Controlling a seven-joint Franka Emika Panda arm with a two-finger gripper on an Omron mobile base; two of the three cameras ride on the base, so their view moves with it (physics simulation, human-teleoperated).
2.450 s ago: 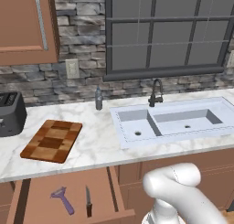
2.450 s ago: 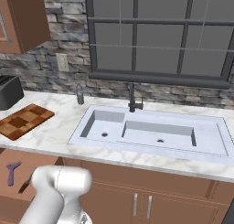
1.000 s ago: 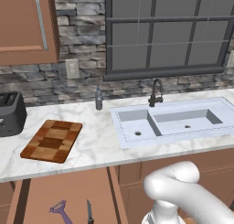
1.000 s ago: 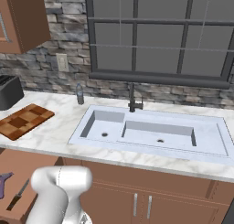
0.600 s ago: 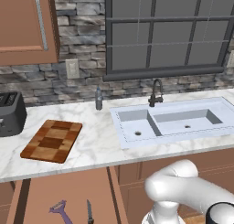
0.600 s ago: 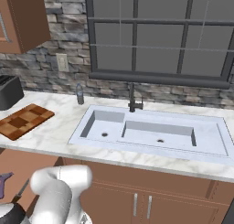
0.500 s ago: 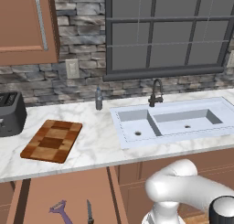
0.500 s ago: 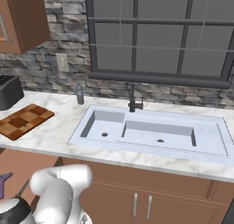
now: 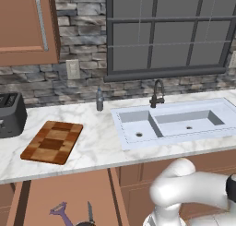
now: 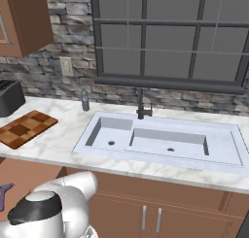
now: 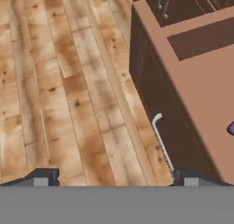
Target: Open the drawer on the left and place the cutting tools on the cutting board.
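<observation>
The drawer (image 9: pixel 64 197) is standing open, holding the purple tool (image 9: pixel 60 211) and knife (image 9: pixel 90 211). The cutting board (image 9: pixel 52 142) is lying near the tabletop's (image 9: pixel 101 137) left end. The gripper (image 11: pixel 116 177) is hovering with jaws released beside the silver handle (image 11: pixel 161 141).

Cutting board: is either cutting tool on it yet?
No: the cutting board lies bare on the counter, while the purple tool and knife lie in the open drawer.

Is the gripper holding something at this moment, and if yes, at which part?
Nothing is held. The gripper is open, its fingertips wide apart with only floor between them, just off the drawer handle.
</observation>
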